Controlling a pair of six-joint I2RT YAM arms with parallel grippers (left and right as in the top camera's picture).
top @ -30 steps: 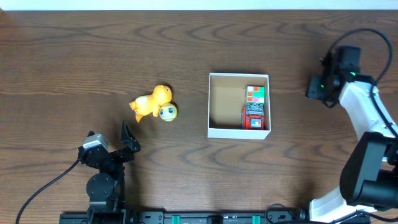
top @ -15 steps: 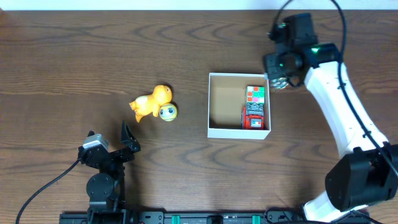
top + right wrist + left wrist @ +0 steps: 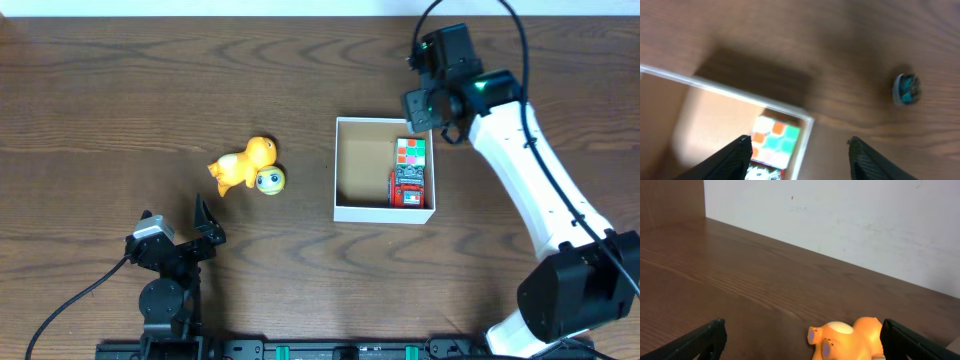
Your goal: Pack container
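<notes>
The container [image 3: 336, 170], a shallow white box with a tan inside, sits right of the table's centre. It holds a colour cube [image 3: 411, 152] and a red toy car [image 3: 408, 188] along its right wall. An orange toy animal [image 3: 243, 163] and a small yellow-green face ball [image 3: 269, 179] lie to its left. My right gripper [image 3: 437, 118] hovers open and empty over the box's far right corner. The right wrist view shows the fingers [image 3: 797, 160], the cube [image 3: 775, 142] and the box rim [image 3: 740, 95]. My left gripper [image 3: 205, 225] is open and low near the front left. Its wrist view shows the fingers [image 3: 802, 345] and the orange toy [image 3: 850, 337] ahead.
A small round blue-green object [image 3: 905, 89] lies on the wood beyond the box in the right wrist view. A white wall [image 3: 840, 220] stands behind the table's far edge. Dark wooden tabletop [image 3: 120, 100] stretches around the toys.
My right arm has swung from the table's right side leftward to above the box's far right corner. The left arm and the toys have not moved.
</notes>
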